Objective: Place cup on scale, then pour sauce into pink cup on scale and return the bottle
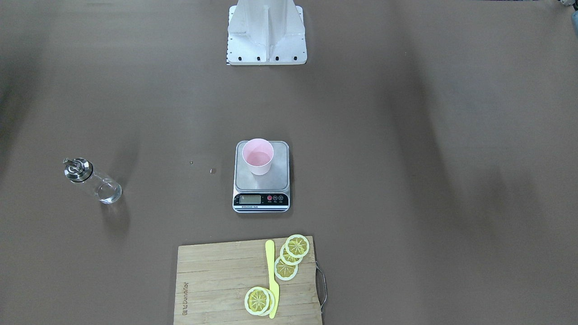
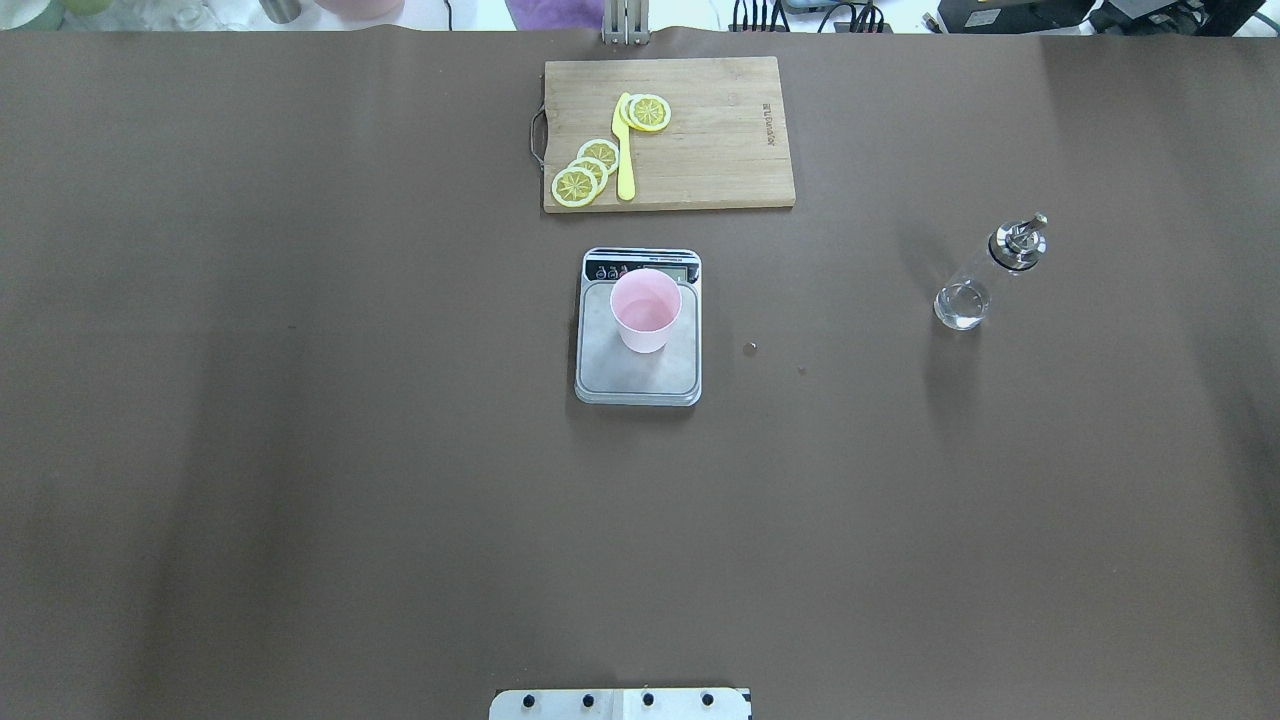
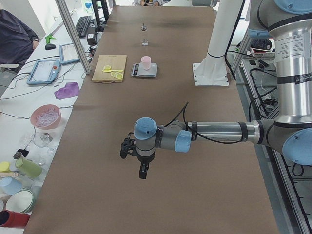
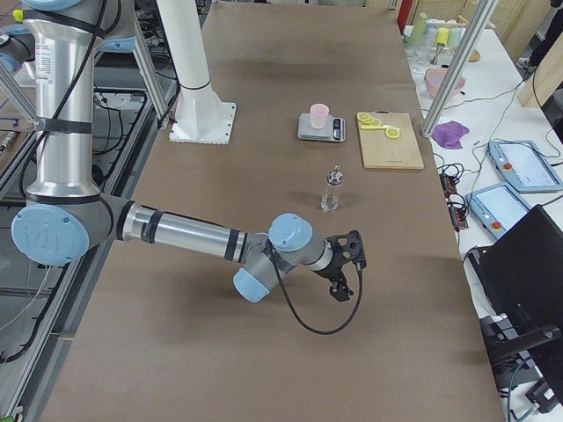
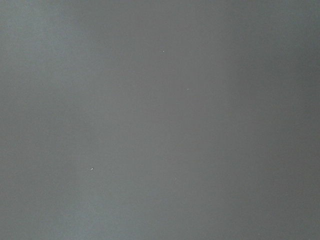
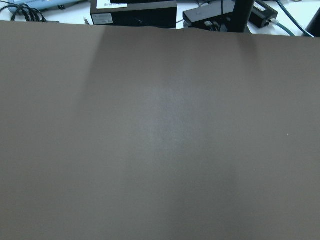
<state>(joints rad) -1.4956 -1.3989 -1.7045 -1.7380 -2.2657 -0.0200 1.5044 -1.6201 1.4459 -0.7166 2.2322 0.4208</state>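
I see the cup on the scale, the bottle upright on the table, and both arms held clear of them.

Left to right across the overhead view: my left gripper [image 3: 127, 148] shows only in the left side view, low over bare brown table [image 2: 300, 450] and well apart from everything, so I cannot tell whether its fingers are parted or closed. At centre the small pale pink plastic cup [image 2: 645, 310] stands upright on the steel-topped rectangular digital scale [image 2: 638, 378], towards its display end. Further right, the slim clear glass bottle with a metal spout cap [image 2: 985, 275] stands upright and alone. My right gripper [image 4: 354, 251] shows only in the right side view, near the bottle but not touching it; I cannot tell its grip either.
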